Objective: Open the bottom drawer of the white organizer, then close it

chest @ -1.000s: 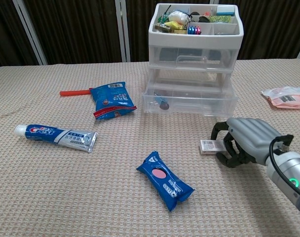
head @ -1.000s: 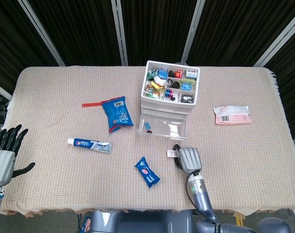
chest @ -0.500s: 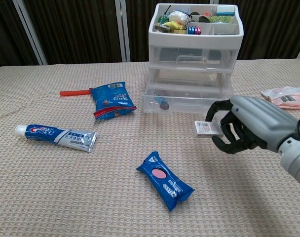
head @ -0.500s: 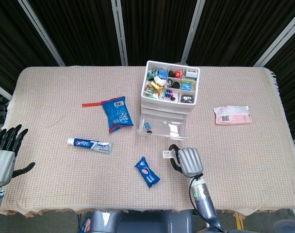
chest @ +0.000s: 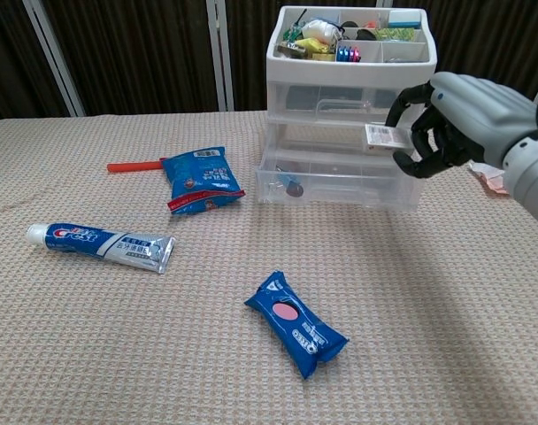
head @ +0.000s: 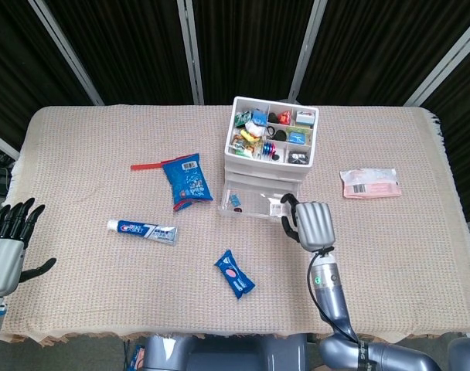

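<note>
Since a second ago our right hand (chest: 459,119) has risen off the cloth at 5 o'clock, carrying the small white labelled card (chest: 383,135) up to the pulled-out bottom drawer (head: 260,204); it now pinches that card above the drawer's right end.

Working left to right, our left hand (head: 7,247) sits at 8 o'clock off the table's (head: 80,154) edge, fingers spread and grasping nothing. Next lies the blue and white toothpaste tube (head: 141,230), cap to the left. At 10 o'clock a thin red strip (head: 145,165) touches the blue foil snack bag (head: 186,181). Near 6 o'clock lies a small blue wrapped packet with a pink oval (chest: 295,324), tilted.

The white plastic two-drawer organizer (chest: 349,84) stands at 12 o'clock, its open top tray filled with small coloured items. Its clear bottom drawer is drawn out toward us, with a small dark item (head: 236,202) inside at the left. The upper drawer sits flush.

Further right, at 2 o'clock, a pink flat packet with a white label (head: 370,183) lies well apart from the organizer.
</note>
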Available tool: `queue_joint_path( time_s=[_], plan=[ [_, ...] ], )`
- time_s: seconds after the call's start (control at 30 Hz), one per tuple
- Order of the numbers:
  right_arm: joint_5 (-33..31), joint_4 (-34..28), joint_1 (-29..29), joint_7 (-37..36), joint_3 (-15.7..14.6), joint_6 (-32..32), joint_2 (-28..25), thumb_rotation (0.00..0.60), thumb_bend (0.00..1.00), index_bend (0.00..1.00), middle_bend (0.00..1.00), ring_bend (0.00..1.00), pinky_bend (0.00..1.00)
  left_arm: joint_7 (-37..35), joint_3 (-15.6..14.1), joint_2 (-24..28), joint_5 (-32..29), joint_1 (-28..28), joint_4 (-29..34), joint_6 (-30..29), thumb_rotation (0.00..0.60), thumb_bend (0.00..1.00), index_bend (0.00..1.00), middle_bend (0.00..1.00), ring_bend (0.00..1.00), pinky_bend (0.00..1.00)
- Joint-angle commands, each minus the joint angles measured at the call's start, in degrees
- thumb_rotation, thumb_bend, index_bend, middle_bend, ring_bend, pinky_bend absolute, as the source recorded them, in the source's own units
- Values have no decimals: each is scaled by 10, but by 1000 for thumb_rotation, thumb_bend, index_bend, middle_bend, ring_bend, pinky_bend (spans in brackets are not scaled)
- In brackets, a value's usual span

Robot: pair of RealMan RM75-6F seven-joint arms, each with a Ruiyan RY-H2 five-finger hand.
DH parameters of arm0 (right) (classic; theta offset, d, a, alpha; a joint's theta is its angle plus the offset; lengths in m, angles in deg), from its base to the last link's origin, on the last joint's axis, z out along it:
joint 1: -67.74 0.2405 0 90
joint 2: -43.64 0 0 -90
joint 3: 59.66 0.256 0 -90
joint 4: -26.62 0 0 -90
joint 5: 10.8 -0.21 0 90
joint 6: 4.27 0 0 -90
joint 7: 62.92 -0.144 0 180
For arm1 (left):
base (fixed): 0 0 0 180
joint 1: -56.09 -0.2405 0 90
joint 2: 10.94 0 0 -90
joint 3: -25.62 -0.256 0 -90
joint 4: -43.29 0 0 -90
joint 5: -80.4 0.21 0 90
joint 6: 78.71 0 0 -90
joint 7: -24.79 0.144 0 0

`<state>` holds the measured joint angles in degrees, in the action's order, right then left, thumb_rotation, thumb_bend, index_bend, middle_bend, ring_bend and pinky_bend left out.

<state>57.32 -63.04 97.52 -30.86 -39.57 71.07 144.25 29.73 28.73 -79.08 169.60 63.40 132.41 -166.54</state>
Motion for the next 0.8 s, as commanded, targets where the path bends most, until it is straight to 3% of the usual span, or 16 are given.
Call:
queue_joint_path(
  time_s=[0.03, 0.2, 0.3, 0.43, 0.7, 0.8],
  plan=[
    [-37, 32, 25, 19, 29, -13, 16, 600, 342, 637, 771, 764, 707, -1, 0, 0, 0, 0, 0, 0, 600, 116, 74, 0, 0, 0],
    [-66, 51, 36, 37, 32, -21, 26, 600, 256, 332, 756, 757, 697, -3, 0, 1, 0, 0, -1, 1, 600, 117, 73, 0, 0, 0],
    [-59, 57, 39, 46, 19, -16, 25, 600, 232, 252, 742, 744, 690, -5, 0, 2, 0, 1, 0, 2, 600, 117, 74, 0, 0, 0],
    [-49, 51, 37, 42, 9, -8, 22, 600, 224, 246, 704, 711, 670, -5, 0, 2, 1, 0, 0, -1, 600, 117, 74, 0, 0, 0],
    [8, 6, 14, 10, -37, 14, -17, 600, 222, 245, 539, 538, 577, -2, 0, 0, 2, -1, -1, -3, 600, 116, 74, 0, 0, 0],
    [59, -9, 2, -15, -67, 27, -41, 600, 223, 331, 524, 513, 544, 0, 0, -1, 2, -1, -1, -3, 600, 116, 75, 0, 0, 0]
  ],
)
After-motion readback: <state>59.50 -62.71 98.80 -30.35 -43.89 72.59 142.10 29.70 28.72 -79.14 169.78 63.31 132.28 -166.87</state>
